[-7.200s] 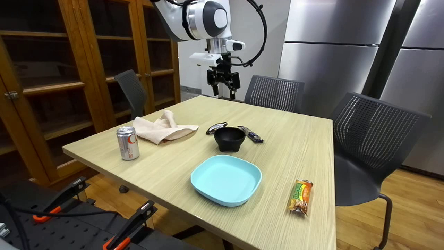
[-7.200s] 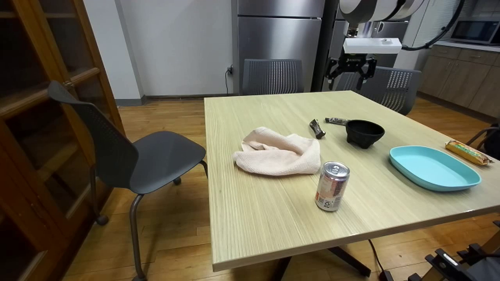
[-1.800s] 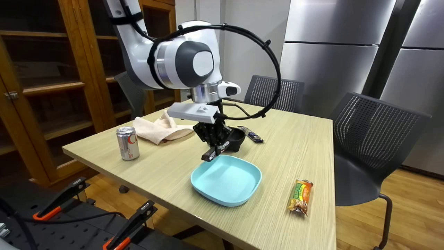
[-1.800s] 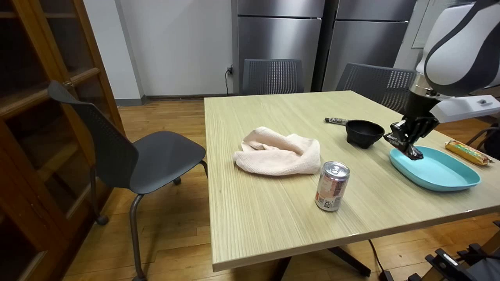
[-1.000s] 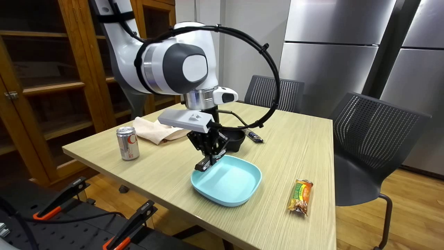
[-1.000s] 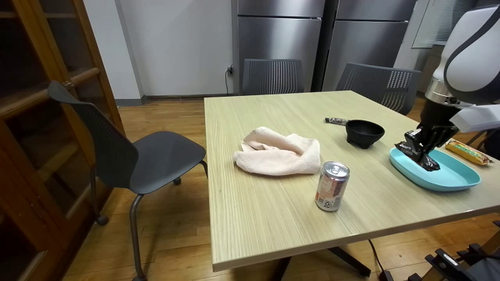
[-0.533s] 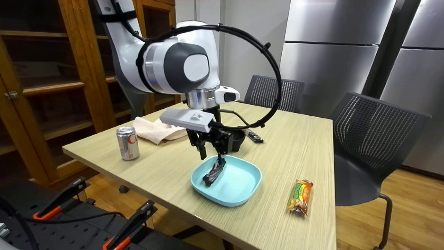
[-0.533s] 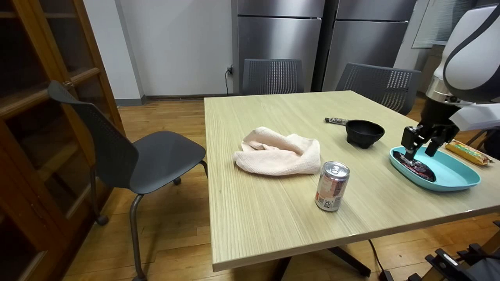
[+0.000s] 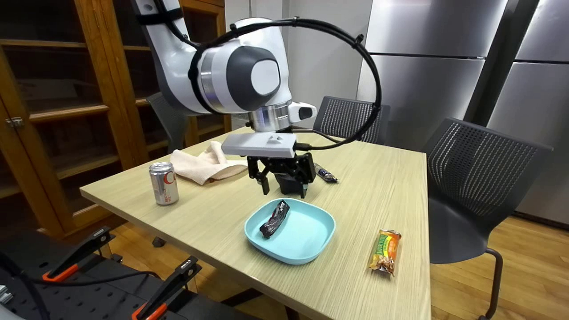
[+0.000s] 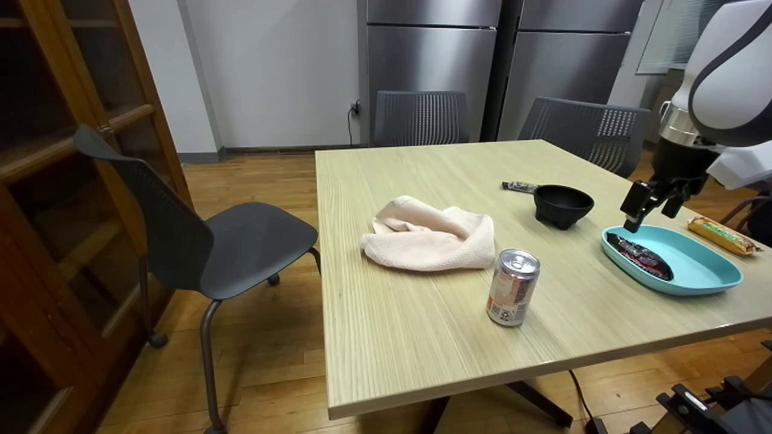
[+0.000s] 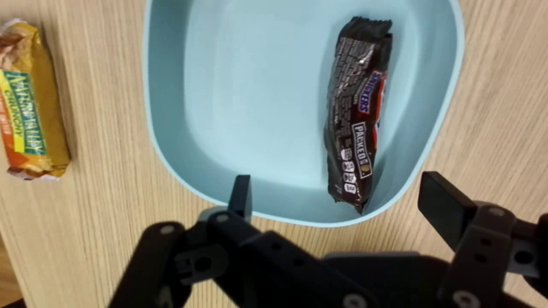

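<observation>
A dark Snickers bar [image 11: 357, 115] lies in the light-blue plate [image 11: 257, 107], along one side of it. Both exterior views also show the bar [image 9: 274, 220] [image 10: 640, 257] resting there, free of the fingers. My gripper [image 9: 284, 189] hangs above the plate's edge, jaws spread wide with nothing between them. In the wrist view one finger pad [image 11: 240, 196] overlaps the plate's rim and the opposite pad [image 11: 445, 205] is seen over bare wood. Behind the gripper, a black bowl [image 10: 564, 205] is partly hidden in an exterior view.
A yellow-orange granola bar [image 9: 386, 251] lies beside the plate. Past the bowl is another dark wrapped bar [image 10: 520, 187]. A silver can [image 10: 512, 288] stands upright near a crumpled pale cloth [image 10: 428, 235]. Chairs [image 9: 471, 200] stand around the table.
A second ago the gripper was shut on the Snickers bar over the plate. It has since opened, leaving the bar in the plate, and has risen and drawn back slightly toward the bowl.
</observation>
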`<control>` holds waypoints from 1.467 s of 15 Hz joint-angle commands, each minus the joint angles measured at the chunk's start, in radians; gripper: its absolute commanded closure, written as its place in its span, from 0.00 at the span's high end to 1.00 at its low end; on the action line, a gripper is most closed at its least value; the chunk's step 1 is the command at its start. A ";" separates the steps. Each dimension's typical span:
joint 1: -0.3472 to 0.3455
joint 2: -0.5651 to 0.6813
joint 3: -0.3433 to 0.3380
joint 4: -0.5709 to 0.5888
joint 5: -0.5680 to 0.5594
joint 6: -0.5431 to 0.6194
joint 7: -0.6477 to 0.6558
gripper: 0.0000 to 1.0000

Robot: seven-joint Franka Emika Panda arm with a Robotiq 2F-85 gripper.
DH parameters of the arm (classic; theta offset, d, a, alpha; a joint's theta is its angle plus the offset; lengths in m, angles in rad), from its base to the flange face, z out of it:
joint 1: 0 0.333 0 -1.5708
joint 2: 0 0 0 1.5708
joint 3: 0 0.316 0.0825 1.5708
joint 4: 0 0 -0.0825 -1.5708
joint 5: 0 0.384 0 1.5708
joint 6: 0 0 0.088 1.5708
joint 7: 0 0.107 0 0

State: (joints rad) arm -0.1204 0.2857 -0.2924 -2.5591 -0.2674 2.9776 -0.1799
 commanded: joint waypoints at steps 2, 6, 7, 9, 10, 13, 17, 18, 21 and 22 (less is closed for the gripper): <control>-0.109 -0.018 0.031 0.035 -0.009 -0.047 -0.165 1.00; -0.273 -0.012 0.130 0.047 0.098 -0.041 -0.325 1.00; -0.325 -0.008 0.171 0.054 0.143 -0.044 -0.374 1.00; -0.431 0.004 0.252 0.075 0.243 -0.059 -0.470 1.00; -0.482 0.013 0.291 0.091 0.299 -0.074 -0.519 1.00; -0.560 0.034 0.333 0.143 0.422 -0.145 -0.615 1.00; -0.497 0.026 0.274 0.102 0.382 -0.091 -0.566 1.00; -0.491 0.027 0.274 0.101 0.382 -0.091 -0.565 1.00; -0.487 0.028 0.274 0.101 0.382 -0.091 -0.565 1.00; -0.487 0.028 0.274 0.101 0.382 -0.091 -0.565 1.00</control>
State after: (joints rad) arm -0.6203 0.3149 -0.0082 -2.4587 0.1079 2.8885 -0.7420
